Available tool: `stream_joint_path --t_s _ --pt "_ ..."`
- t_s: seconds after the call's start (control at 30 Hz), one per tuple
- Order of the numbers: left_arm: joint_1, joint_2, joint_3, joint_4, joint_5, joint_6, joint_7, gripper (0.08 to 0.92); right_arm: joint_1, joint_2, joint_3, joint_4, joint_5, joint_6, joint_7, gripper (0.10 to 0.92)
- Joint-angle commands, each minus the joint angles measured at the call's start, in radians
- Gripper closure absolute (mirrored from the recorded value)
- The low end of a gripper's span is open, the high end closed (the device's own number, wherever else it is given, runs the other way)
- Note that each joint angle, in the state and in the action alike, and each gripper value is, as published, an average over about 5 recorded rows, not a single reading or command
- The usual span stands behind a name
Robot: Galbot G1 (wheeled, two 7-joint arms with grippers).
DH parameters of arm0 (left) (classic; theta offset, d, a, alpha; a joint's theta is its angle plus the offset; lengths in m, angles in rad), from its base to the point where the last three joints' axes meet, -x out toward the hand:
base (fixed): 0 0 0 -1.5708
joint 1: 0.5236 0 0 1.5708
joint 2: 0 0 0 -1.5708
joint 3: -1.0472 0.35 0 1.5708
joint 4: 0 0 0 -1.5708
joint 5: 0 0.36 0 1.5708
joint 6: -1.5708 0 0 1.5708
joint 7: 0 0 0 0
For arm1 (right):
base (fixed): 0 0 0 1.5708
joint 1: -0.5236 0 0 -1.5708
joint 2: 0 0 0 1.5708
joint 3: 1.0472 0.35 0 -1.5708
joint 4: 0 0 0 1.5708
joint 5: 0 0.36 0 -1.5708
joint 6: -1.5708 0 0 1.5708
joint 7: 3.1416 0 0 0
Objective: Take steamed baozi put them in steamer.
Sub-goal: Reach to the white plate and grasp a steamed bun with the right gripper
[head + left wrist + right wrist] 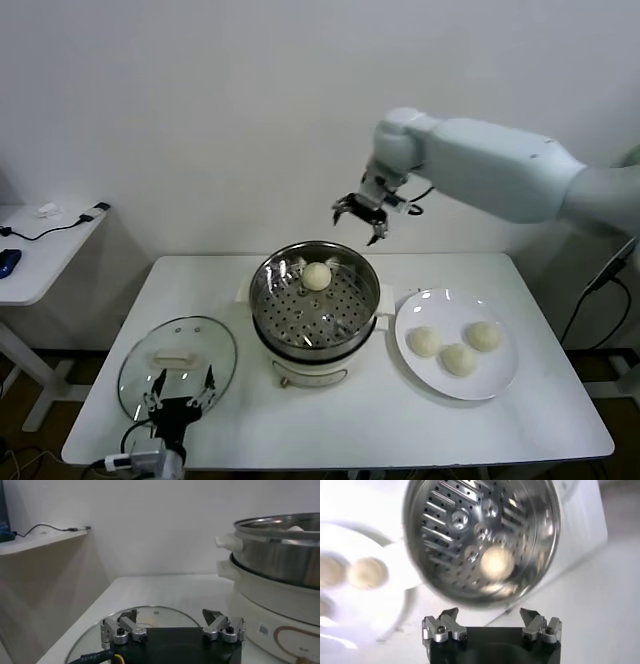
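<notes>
I see the white rectangular worktop (330,420) filling the lower frame against a plain white wall, with a small white side table (40,250) at far left. The shiny round stainless-steel steamer (315,300) sits centre, one cream-white steamed baozi (316,276) inside; three more lie on the flat white round plate (457,343) at right. My right end effector (360,214) hangs wide open above the steamer. My left end effector (180,395), also spread, hovers over the round glass lid (177,365) at lower left.

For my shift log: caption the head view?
Open right gripper above steamer holding one baozi; three on plate.
</notes>
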Motion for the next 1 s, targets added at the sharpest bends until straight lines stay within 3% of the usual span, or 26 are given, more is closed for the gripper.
stream_joint_path --t_s 0.03,0.2,0.33,0.63,1.0 --pt "-0.012 0.004 -0.002 -0.004 0.001 -0.007 0.001 0.177 0.127 -0.382 -0.3 0.214 0.341 -0.418 -0.002 0.203" --pt "-0.014 0.002 -0.001 -0.004 0.001 -0.007 0.002 0.177 -0.02 -0.485 -0.275 0.353 0.353 -0.56 0.099 0.203" --pt "-0.011 -0.001 -0.001 -0.001 0.003 -0.008 0.001 0.177 -0.198 -0.495 -0.161 0.367 0.339 -0.632 0.165 0.203" --pt "0.007 -0.007 -0.003 -0.002 0.015 -0.01 0.0 0.177 -0.442 -0.365 0.004 0.174 0.224 -0.669 0.215 0.203" --pt "0.016 -0.009 -0.007 0.004 0.022 -0.014 0.0 0.177 -0.557 -0.235 0.115 0.027 0.193 -0.663 0.243 0.203"
